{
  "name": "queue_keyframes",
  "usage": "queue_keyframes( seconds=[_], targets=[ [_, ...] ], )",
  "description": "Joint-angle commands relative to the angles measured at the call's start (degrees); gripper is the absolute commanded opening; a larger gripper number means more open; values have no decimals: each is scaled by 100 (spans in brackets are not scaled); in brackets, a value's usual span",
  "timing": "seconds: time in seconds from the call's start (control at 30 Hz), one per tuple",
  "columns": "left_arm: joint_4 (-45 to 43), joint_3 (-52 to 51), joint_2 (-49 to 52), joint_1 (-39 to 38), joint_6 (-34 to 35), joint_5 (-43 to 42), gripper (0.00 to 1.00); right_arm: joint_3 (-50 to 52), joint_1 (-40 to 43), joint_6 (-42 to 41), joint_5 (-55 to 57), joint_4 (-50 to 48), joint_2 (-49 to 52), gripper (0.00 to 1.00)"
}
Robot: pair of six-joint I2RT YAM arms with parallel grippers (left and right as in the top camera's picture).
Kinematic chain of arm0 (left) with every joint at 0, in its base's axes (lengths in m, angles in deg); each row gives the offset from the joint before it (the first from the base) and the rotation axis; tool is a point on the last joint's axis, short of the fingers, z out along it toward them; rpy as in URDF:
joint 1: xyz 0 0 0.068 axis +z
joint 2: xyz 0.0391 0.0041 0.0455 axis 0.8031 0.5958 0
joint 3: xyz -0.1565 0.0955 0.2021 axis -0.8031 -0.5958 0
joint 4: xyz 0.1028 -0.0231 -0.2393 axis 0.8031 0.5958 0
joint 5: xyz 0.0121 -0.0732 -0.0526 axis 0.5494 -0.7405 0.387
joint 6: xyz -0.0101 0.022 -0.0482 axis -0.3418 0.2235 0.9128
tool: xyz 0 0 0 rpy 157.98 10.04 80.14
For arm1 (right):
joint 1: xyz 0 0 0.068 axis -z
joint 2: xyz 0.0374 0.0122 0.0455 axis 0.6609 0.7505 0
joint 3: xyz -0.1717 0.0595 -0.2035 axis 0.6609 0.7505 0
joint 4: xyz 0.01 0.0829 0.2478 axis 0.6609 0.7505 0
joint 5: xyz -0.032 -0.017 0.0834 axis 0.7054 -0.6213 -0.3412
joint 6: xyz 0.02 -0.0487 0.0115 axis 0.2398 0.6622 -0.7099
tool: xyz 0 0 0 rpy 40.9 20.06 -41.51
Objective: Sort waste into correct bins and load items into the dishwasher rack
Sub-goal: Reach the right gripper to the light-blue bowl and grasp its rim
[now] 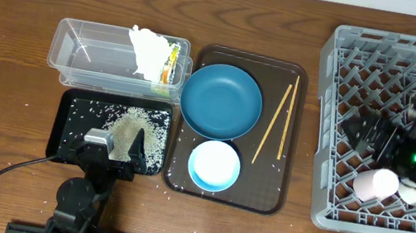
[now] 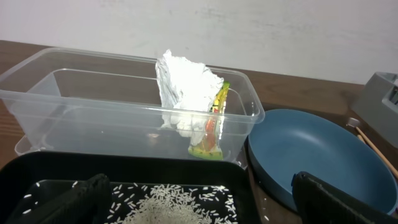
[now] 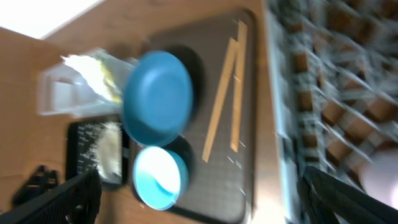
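Observation:
A crumpled white tissue [image 1: 148, 49] and a snack wrapper [image 1: 170, 66] lie in the clear tub [image 1: 84, 53]; both also show in the left wrist view, tissue [image 2: 183, 87] and wrapper [image 2: 214, 121]. Rice grains [image 1: 135, 129] are piled in the black tray [image 1: 71, 124]. The blue plate [image 1: 221, 100], the white bowl [image 1: 214, 166] and two chopsticks [image 1: 274, 125] lie on the brown tray. A pink cup [image 1: 375, 183] and a white cup [image 1: 414, 194] sit in the grey rack [image 1: 348, 80]. My left gripper [image 2: 199, 211] is open and empty over the black tray's near edge. My right gripper [image 3: 205, 205] is open and empty above the rack.
The dark brown serving tray [image 1: 182, 175] lies between the bins and the rack. Stray rice grains [image 1: 21, 160] are scattered in the black tray. A black cable [image 1: 2, 176] runs from the left arm's base.

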Motion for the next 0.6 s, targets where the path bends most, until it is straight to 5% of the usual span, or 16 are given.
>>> queue_keyframes(
  seconds=[0.0, 0.23, 0.37, 0.47, 0.57],
  targets=[
    [20, -173, -37, 28, 26, 9, 95, -33, -562, -291, -573, -170, 72, 99],
    [22, -173, -37, 28, 26, 9, 95, -31, -3383, -1239, 2474, -341, 713, 99],
    [22, -173, -37, 28, 26, 9, 95, -33, -4304, -1231, 2621, -979, 1156, 99],
    [20, -173, -37, 28, 26, 9, 95, -33, -4472, -1266, 2621, -1130, 1443, 74],
    [20, -173, -37, 28, 26, 9, 95, -31, -4496, -1276, 2621, -704, 1858, 68]
  ],
)
